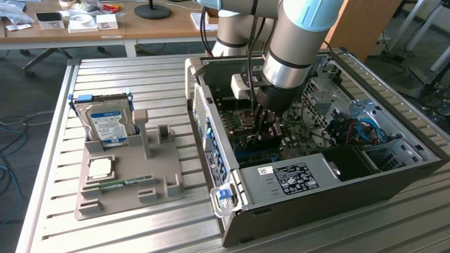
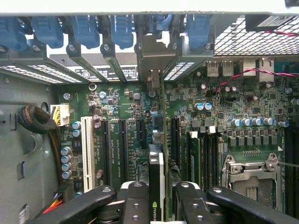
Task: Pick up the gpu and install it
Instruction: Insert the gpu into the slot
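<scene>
fingers (image 2: 140,205) of the gripper (image 2: 156,205) part-closed on the gpu (image 2: 156,177), held edge-on over the motherboard (image 2: 224,107) inside the open computer case (image 1: 281,211).
the card stands upright between the two pads, its end bracket reaching toward the rear slot openings under the blue retention clips (image 2: 117,30). pick-up is done: in the exterior view the arm reaches down into the case, and the grey parts holder (image 1: 126,179) at that view's left keeps the hard drive (image 1: 105,124), a cpu (image 1: 100,168) and a ram stick (image 1: 119,184). the card's lower edge appears lined up along an expansion slot; whether it is fully seated cannot be told. insertion looks under way, and release is not yet done.
</scene>
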Available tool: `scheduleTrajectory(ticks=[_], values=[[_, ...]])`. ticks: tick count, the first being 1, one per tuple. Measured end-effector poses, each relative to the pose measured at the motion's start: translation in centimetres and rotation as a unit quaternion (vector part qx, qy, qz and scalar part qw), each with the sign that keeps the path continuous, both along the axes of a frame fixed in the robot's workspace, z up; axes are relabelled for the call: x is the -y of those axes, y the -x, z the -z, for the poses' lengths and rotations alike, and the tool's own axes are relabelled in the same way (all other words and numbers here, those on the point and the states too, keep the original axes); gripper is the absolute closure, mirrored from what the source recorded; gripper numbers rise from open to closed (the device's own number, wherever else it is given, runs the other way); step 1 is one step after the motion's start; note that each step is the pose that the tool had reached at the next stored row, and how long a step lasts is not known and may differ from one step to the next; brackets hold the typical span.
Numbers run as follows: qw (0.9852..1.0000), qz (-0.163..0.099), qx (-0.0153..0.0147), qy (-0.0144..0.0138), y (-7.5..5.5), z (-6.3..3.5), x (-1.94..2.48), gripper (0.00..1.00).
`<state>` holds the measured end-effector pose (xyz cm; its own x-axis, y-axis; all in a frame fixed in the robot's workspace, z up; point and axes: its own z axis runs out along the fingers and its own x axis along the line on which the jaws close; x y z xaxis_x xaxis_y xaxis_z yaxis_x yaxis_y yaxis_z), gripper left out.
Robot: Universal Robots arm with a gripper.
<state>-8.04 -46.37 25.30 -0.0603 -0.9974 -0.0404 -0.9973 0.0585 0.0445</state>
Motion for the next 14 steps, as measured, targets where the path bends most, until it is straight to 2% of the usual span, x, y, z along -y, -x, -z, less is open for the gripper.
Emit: scheduleTrajectory(ticks=[14], values=[[1.0000,0.009,0.0001,0.0000,0.01,0.04,0.00,0.73]])
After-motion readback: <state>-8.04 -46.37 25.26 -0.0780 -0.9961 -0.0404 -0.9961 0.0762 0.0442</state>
